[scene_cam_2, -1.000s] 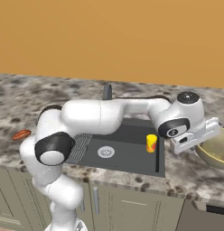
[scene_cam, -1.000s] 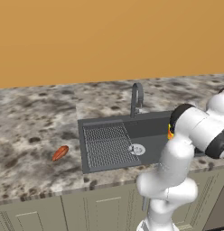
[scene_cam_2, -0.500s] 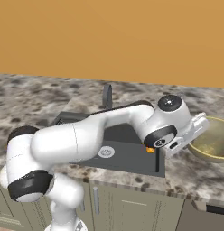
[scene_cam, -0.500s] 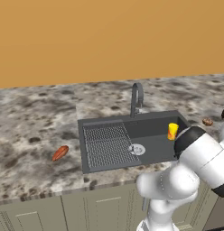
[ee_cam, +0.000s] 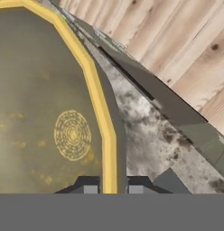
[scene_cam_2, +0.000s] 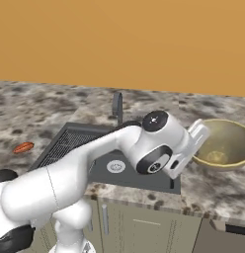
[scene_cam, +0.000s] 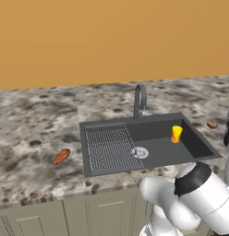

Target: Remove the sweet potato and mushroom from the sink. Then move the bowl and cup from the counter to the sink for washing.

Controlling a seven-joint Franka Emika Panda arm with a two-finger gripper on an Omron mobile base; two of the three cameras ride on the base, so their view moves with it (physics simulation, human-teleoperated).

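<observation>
Narrowly parted claw [ee_cam: 109, 188] straddles the wide tan-gold bowl's [ee_cam: 46, 113] pale rim, apparently not yet clamped, bowl interior alongside

- Even, flat rendered light, bright throughout; no glare.
- Soft shadow beneath the bowl [scene_cam_2: 224, 148] rim, toward 6 o'clock on the worktop [scene_cam_2: 213, 185].
- Hand view coarse, slightly blurred; base views sharp to the edges.

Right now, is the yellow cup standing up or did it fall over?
Standing up. The cup sits upright on the floor of the sink, open end up, near the far right corner.
</observation>
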